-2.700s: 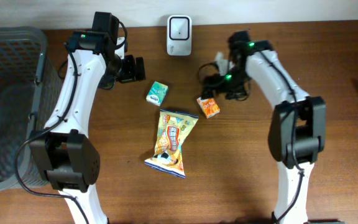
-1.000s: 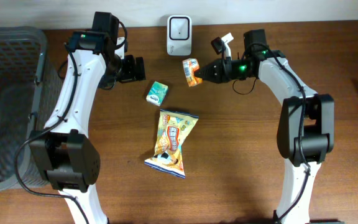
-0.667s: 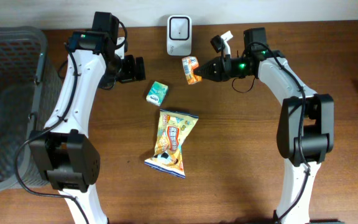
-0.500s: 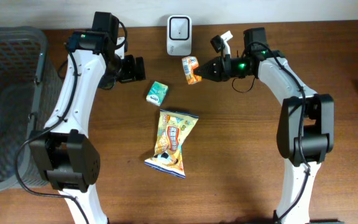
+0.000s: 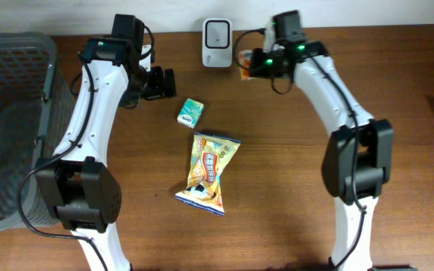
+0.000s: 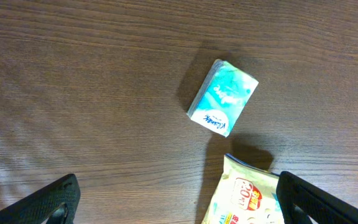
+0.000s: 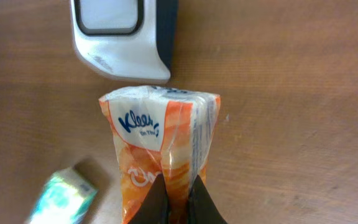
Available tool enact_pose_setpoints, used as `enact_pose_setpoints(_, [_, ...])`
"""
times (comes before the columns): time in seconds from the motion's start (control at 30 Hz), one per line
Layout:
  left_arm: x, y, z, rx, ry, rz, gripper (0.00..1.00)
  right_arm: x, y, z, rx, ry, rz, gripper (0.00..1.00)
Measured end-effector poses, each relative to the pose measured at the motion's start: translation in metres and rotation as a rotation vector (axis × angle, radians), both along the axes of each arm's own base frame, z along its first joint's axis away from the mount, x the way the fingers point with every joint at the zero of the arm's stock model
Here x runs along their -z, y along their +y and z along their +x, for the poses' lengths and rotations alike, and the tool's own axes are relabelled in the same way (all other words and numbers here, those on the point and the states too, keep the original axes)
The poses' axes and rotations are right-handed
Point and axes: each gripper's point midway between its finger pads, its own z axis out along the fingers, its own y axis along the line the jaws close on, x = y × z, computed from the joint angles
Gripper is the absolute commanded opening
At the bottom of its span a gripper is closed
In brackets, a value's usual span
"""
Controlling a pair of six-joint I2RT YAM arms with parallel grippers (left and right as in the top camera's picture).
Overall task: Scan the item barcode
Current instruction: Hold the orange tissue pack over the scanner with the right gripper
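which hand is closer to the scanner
right. the right hand holds the orange tissue pack beside the scanner; the left hand is farther off, on its other side

Teal tissue pack (image 5: 191, 111) lying near the left gripper (image 5: 170, 83), snack bag (image 5: 208, 172) just past it, grey basket (image 5: 13, 39) well to the left.
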Motion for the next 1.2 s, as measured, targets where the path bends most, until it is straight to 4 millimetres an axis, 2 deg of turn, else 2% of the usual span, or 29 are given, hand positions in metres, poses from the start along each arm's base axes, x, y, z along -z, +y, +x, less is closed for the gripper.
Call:
enact_pose_setpoints(0.03, [0.000,0.000,0.000,0.000,0.000,0.000,0.99,-0.005,0.003,0.006,0.009,-0.059,-0.099,0.04])
enact_pose_setpoints(0.1, [0.000,0.000,0.000,0.000,-0.002,0.000,0.99,-0.036,0.019,0.030,-0.033,-0.315,-0.404,0.04])
enact_pose_setpoints(0.17, [0.000,0.000,0.000,0.000,-0.002,0.000,0.99,-0.069,0.042,0.043,-0.098,-0.510,-0.591,0.04])
enact_pose_setpoints(0.2, [0.000,0.000,0.000,0.000,-0.001,0.000,0.99,-0.086,0.053,0.048,-0.124,-0.593,-0.656,0.04])
enact_pose_setpoints(0.3, [0.000,0.000,0.000,0.000,0.000,0.000,0.99,-0.102,0.056,0.058,-0.122,-0.685,-0.740,0.04])
enact_pose_setpoints(0.4, [0.000,0.000,0.000,0.000,0.000,0.000,0.99,-0.091,0.054,0.070,-0.154,-0.710,-0.776,0.04])
enact_pose_setpoints(0.43, [0.000,0.000,0.000,0.000,0.000,0.000,0.99,-0.077,0.056,0.074,-0.195,-0.706,-0.794,0.04])
enact_pose_setpoints(0.53, [0.000,0.000,0.000,0.000,0.000,0.000,0.99,-0.053,0.066,0.084,-0.272,-0.736,-0.841,0.04])
enact_pose_setpoints(0.63, [0.000,0.000,0.000,0.000,0.000,0.000,0.99,-0.034,0.077,0.086,-0.380,-0.743,-0.871,0.04])
enact_pose_setpoints(0.77, [0.000,0.000,0.000,0.000,0.000,0.000,0.99,-0.034,0.087,0.085,-0.454,-0.776,-0.867,0.04])
enact_pose_setpoints(0.9, [0.000,0.000,0.000,0.000,0.000,0.000,0.99,-0.036,0.089,0.086,-0.457,-0.786,-0.867,0.04])
enact_pose_setpoints(0.97, [0.000,0.000,0.000,0.000,0.000,0.000,0.99,-0.057,0.074,0.096,-0.283,-0.837,-0.873,0.04])
enact_pose_setpoints(1.0, [0.000,0.000,0.000,0.000,-0.001,0.000,0.99,-0.071,0.060,0.099,-0.155,-0.855,-0.876,0.04])
enact_pose_setpoints(1.03, [0.000,0.000,0.000,0.000,0.000,0.000,0.99,-0.086,0.037,0.101,0.025,-0.864,-0.872,0.04])
enact_pose_setpoints(1.1, [0.000,0.000,0.000,0.000,0.000,0.000,0.99,-0.097,-0.025,0.098,0.304,-0.801,-0.936,0.04])
enact_pose_setpoints(1.13, [0.000,0.000,0.000,0.000,0.000,0.000,0.99,-0.096,-0.071,0.094,0.445,-0.726,-1.003,0.04])
enact_pose_setpoints(1.2, [0.000,0.000,0.000,0.000,0.000,0.000,0.99,-0.093,-0.139,0.082,0.617,-0.609,-1.107,0.04])
